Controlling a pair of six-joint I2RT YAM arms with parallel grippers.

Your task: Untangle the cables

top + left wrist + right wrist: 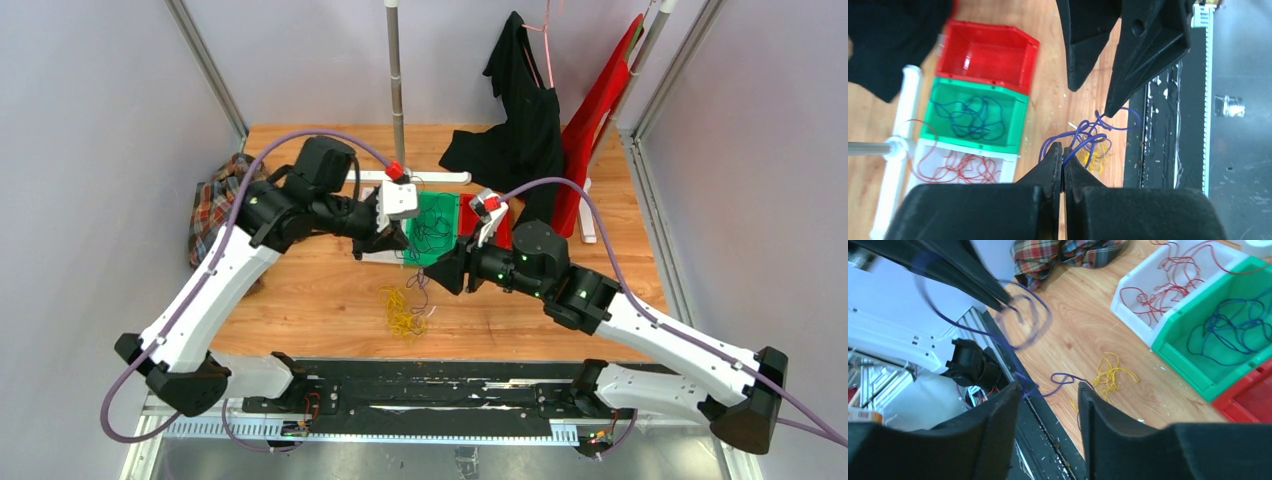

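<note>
The left gripper (1063,151) has its two fingers pressed flat together with no gap, pinching a purple cable (1083,136) right at the tips. From there the strand fans out in a few loose loops towards the right gripper (1048,390), which faces it close by. The right gripper's fingers stand well apart with nothing clamped between them. One loop of the purple cable reaches the tip of one finger (998,430), but whether it is hooked there or only brushing cannot be told. Both grippers hang above the wooden table (300,290), near its middle. Just below the lifted strand a small bunch of yellow cables (1098,159) lies loose on the wood, close to the table's near edge. Beyond the grippers three bins sit side by side, touching. The white bin (1008,172) holds red cables (958,169), the green bin (1019,120) in the middle holds blue cables (970,117), and the red bin (988,55) holds no wire that can be seen. A plaid cloth (1068,252) lies at the table's left edge. At the back stands a metal pole (396,70), with a black garment (520,120) and a red garment (600,110) hanging to the right of it
</note>
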